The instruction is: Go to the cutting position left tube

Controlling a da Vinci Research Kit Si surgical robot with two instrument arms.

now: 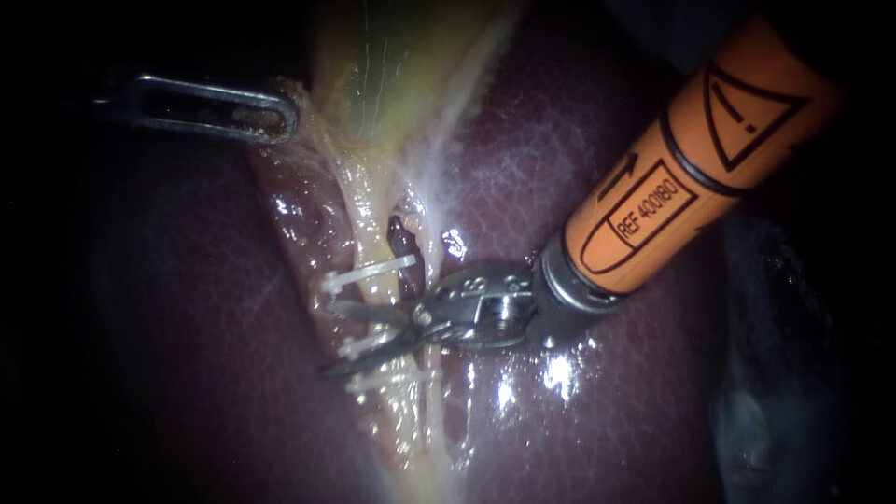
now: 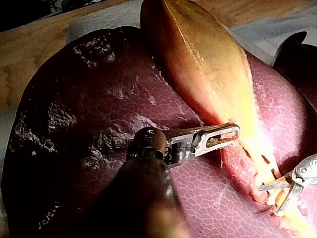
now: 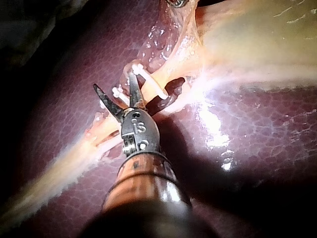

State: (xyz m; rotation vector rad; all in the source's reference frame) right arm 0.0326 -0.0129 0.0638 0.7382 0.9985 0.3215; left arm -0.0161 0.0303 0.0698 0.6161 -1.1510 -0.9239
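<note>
The orange shaft lay closest, carrying my right instrument (image 1: 332, 338), whose two blades stood spread. They straddled the left tube (image 1: 367, 229) where it ran between the upper clip (image 1: 371, 273) and the lower clips (image 1: 353, 347), with the clips just beside each blade. The likeliest trouble was a blade striking or loosening a clip if it closed off-centre. The right tube (image 1: 427, 245) sat near the hinge and could have been caught in a deep bite. The lower blade's tip hung over the liver (image 1: 187, 327) and might have nicked it. Farther back, my left instrument (image 1: 283, 117) pinched the edge of the gallbladder (image 1: 392, 65). A slip there would probably have slackened the tube.
</note>
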